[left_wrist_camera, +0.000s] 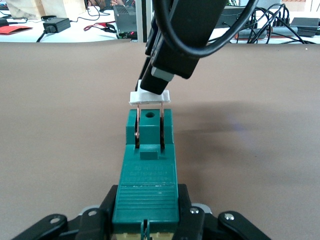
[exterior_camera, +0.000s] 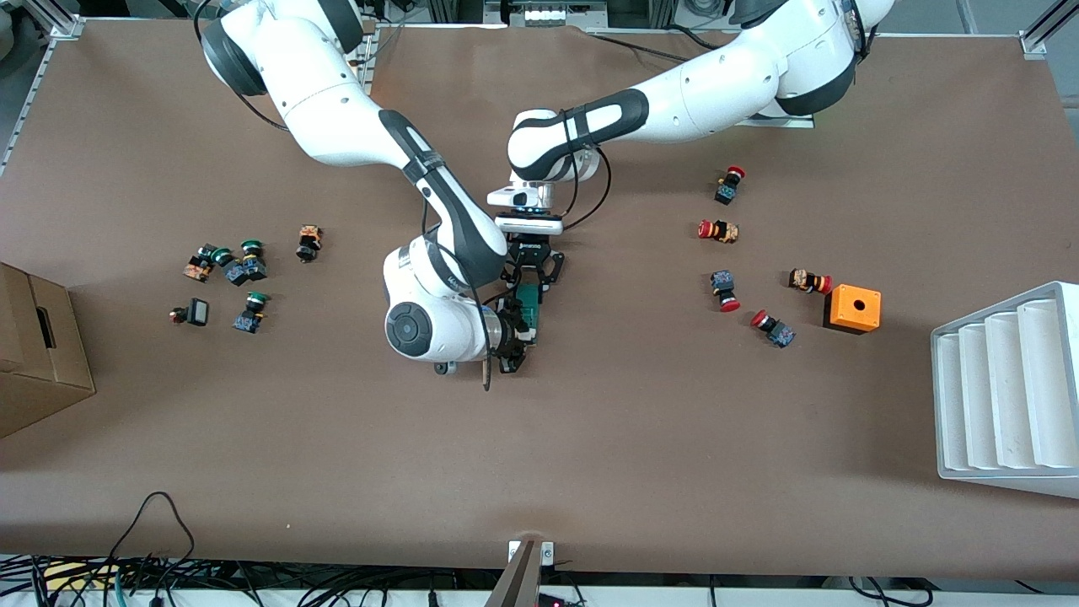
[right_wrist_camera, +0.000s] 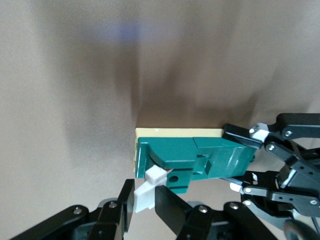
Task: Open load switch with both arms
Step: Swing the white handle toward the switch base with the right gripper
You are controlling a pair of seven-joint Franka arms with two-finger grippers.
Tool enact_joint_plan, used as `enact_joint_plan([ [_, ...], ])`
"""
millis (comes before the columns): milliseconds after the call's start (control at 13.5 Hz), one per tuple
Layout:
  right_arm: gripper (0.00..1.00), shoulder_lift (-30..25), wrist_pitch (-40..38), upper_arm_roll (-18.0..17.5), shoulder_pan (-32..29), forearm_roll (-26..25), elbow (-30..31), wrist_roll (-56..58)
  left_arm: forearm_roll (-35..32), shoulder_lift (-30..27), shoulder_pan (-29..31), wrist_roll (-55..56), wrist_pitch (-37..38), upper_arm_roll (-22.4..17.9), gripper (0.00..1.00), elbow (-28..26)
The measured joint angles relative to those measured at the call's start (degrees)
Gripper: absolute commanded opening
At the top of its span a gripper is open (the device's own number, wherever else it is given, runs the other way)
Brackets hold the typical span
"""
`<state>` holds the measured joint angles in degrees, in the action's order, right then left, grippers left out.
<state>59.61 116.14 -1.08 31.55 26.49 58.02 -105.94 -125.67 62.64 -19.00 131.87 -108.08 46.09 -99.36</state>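
Observation:
The dark-green load switch is at the middle of the table, with both grippers at it. My left gripper is shut on the body's end, one black finger on each side. My right gripper is part open at the white tab at the switch's other end. In the left wrist view the white tab stands raised off the green body on two copper blades. The right wrist view shows the green body with a cream base, and the left gripper on it.
Several red-capped push buttons and an orange box with a hole lie toward the left arm's end, near a white ribbed rack. Green-capped buttons and a cardboard box are toward the right arm's end.

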Motion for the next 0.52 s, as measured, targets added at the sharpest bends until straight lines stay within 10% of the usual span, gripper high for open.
enact_joint_plan([
  [519,0.25,-2.4,-1.9,-1.1,0.7,-2.0,3.5,0.0,0.0,0.0,0.0,0.0,0.0,0.0,0.31,0.0],
])
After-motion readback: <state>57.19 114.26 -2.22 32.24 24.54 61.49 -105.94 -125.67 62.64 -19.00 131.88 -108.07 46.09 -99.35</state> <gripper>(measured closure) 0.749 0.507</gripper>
